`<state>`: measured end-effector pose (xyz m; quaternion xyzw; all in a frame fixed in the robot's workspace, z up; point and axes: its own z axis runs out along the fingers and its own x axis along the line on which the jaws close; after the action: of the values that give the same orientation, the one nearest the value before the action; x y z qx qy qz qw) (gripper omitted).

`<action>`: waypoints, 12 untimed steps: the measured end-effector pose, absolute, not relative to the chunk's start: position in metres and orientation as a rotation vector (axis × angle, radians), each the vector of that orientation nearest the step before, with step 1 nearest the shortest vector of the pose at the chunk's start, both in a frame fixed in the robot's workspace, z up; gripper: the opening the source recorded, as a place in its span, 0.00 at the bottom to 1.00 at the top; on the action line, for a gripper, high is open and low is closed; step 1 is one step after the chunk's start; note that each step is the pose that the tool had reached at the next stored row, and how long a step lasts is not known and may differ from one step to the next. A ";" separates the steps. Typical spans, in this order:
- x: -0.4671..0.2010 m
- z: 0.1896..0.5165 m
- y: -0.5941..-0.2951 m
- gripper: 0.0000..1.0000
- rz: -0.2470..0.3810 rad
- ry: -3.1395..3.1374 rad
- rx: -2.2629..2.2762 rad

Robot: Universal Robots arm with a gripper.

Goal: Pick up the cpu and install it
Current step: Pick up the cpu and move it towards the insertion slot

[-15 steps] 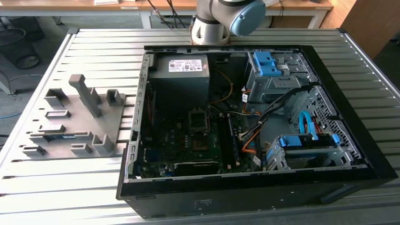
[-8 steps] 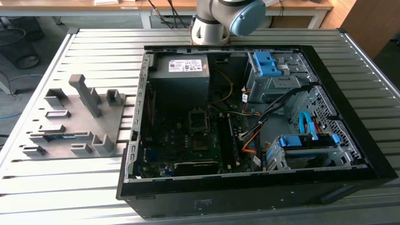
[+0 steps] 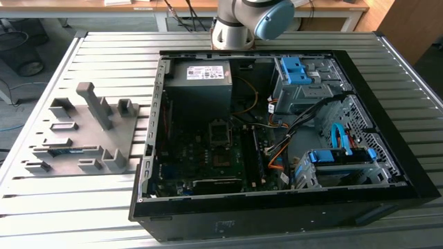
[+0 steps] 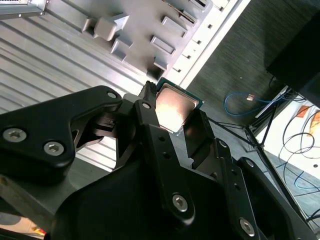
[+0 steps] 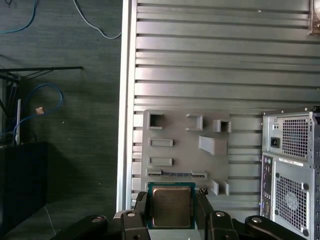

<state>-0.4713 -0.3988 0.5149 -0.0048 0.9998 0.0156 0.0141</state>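
— Hand (image 5: 171, 214) condition, please?

— It is clenching on the cpu (image 5: 171, 207). In both wrist views the two black fingers (image 5: 142, 210) are pressing against opposite edges of the chip. Its silvery-grey face is showing between them, framed by a thin green border.

— Where is the cpu sitting relative to the work area?

— It is hanging in the hand, held off the slatted metal tabletop (image 5: 210, 60), over the side where the grey fixture plate (image 5: 185, 150) is lying. In the first wrist view it is lining up with that plate's edge; it is well above the plate. Dark floor (image 5: 75, 100) is running alongside the tabletop there.

— And the computer case (image 3: 277, 220)?

— It is lying open on the tabletop, just beside the fixture plate, toward the exterior view's right. Inside, the motherboard (image 3: 201, 161) is facing up, and a square socket frame (image 3: 219, 129) is showing on it, just beside the grey power-supply box (image 3: 201, 78). The arm's base (image 3: 232, 33) is standing at the tabletop's far edge, behind the case.
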 end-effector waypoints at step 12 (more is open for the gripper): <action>-0.471 0.530 -0.399 0.47 0.049 3.113 -0.015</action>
<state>-0.4713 -0.3988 0.5298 -0.0048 0.9998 0.0156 0.0141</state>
